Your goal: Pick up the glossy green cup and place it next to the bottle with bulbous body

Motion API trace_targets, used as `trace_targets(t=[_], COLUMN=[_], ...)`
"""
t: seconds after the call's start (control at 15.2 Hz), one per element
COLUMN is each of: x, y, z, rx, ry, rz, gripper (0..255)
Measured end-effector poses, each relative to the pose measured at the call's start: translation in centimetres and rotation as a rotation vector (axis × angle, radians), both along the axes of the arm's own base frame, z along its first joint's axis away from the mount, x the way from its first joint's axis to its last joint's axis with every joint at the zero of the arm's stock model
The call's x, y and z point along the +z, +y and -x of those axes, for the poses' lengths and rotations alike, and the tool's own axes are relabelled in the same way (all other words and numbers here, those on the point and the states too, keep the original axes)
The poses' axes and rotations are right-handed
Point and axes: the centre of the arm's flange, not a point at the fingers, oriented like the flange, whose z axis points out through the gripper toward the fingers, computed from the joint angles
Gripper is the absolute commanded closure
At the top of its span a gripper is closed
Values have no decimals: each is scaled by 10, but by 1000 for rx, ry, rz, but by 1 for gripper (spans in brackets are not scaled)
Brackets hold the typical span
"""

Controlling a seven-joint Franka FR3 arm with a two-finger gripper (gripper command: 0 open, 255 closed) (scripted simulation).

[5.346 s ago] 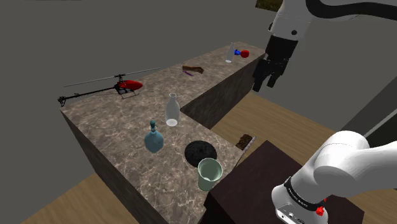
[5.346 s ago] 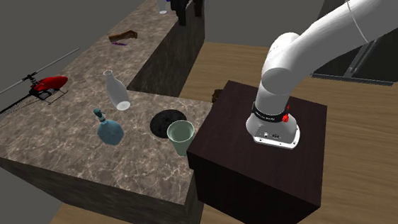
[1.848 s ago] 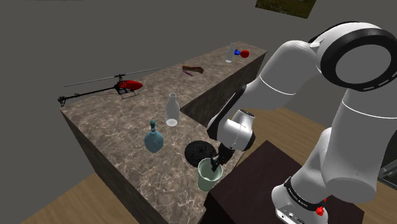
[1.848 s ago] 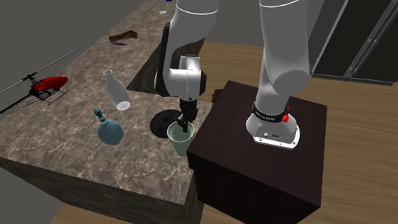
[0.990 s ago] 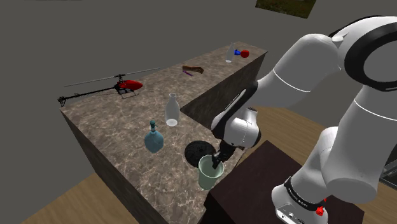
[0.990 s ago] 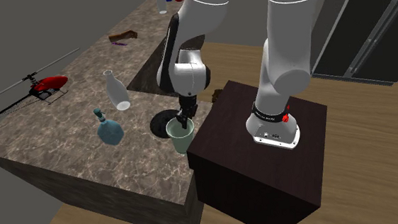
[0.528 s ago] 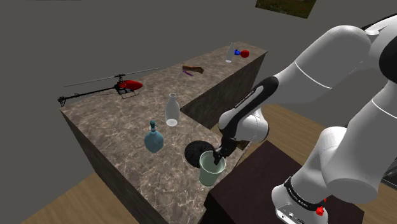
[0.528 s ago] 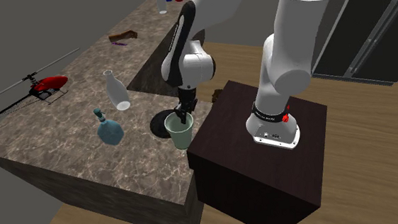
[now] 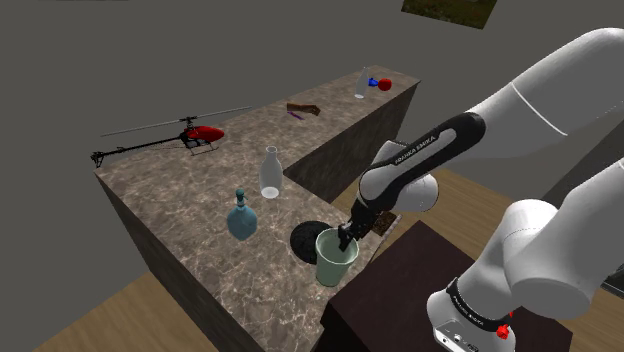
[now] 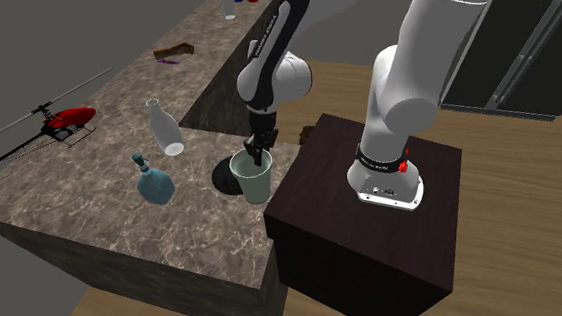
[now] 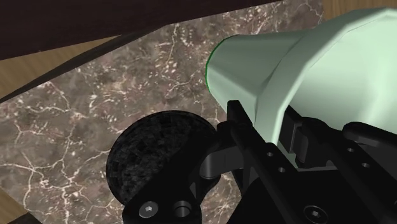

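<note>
Pale green cup (image 9: 335, 262) is pinched at its rim by the black gripper (image 9: 345, 238) reaching down from above, beside a black disc (image 9: 308, 238) on the marble counter (image 9: 190, 200); the bulbous bottle (image 9: 241, 218) stands apart

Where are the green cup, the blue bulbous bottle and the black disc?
green cup (image 9: 335, 265), shoulder view, side wall.
blue bulbous bottle (image 9: 241, 222), shoulder view, round body.
black disc (image 9: 304, 238), shoulder view, bare part beside the cup.
</note>
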Motion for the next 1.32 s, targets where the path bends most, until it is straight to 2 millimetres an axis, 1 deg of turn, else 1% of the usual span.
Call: trace_targets(t=[1.32], x=[104], y=[0], z=[1], rx=[0], ry=[0], rz=[1], gripper=[255])
